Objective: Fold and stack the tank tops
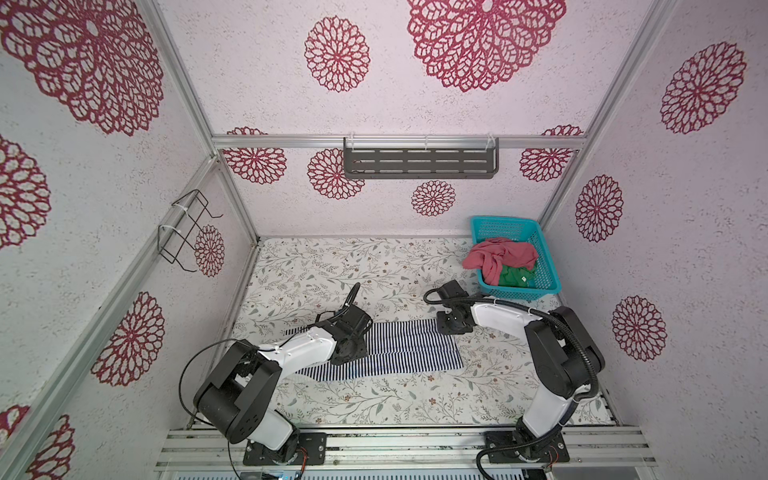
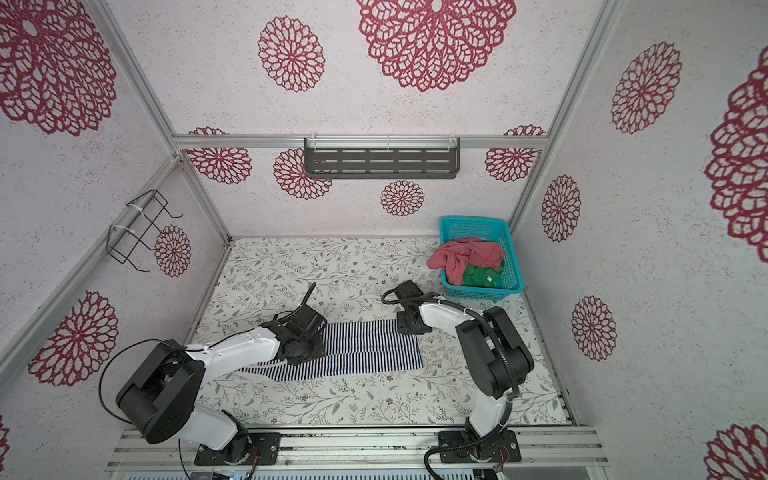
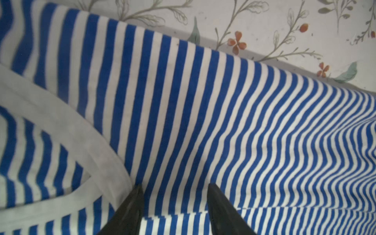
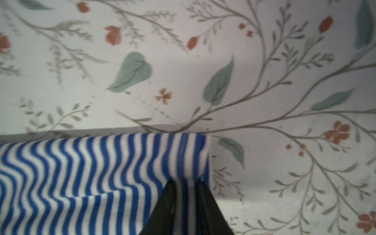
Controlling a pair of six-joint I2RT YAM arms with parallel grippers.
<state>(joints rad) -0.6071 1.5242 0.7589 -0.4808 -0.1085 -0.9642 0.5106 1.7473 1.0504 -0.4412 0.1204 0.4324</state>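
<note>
Lying flat on the floral-print table [image 1: 332, 270], out in front of the teal plastic mesh basket [image 1: 511, 294], the navy-and-white striped cloth tank top [image 1: 407, 345] looks light and floppy, best pinched at corners. The right gripper [image 4: 186, 183] is part open at its basket-side corner; the left gripper [image 3: 175, 186], jaws apart, sits by the white trim [image 3: 61, 122].
</note>
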